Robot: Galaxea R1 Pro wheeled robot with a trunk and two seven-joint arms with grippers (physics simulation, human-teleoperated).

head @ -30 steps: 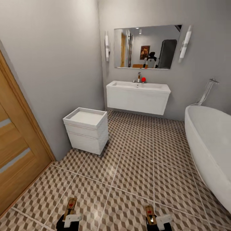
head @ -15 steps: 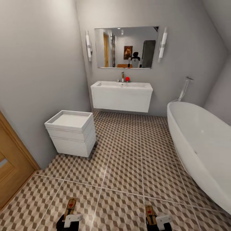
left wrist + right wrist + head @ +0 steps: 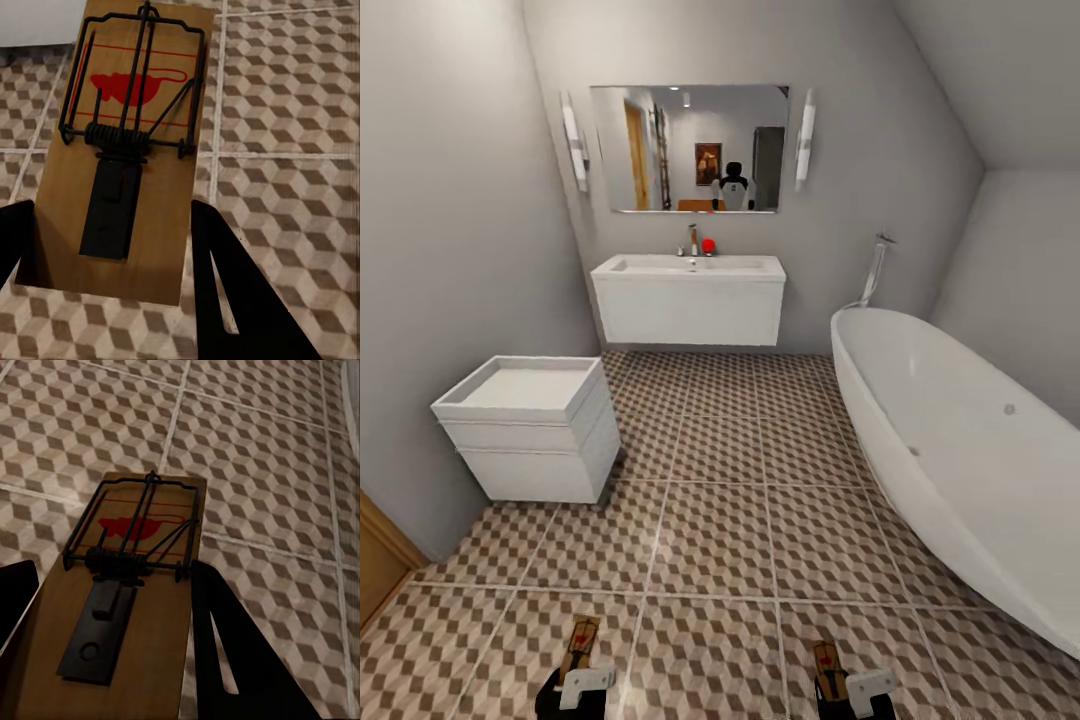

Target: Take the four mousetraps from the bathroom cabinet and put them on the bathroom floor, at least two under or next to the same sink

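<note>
Each of the robot's two grippers pinches one small flat wooden mousetrap with black wire and a red mouse mark: the left gripper (image 3: 574,690) holds the left mousetrap (image 3: 124,142), the right gripper (image 3: 850,692) the right mousetrap (image 3: 124,585), both above the brown-and-beige cube-patterned floor tiles (image 3: 720,540). The wide white wall-hung sink (image 3: 690,298) stands well ahead against the far wall. Risks: releasing here leaves both traps far from the sink; the grip looks edge-on, though contact is partly hidden, so a board might slip.
</note>
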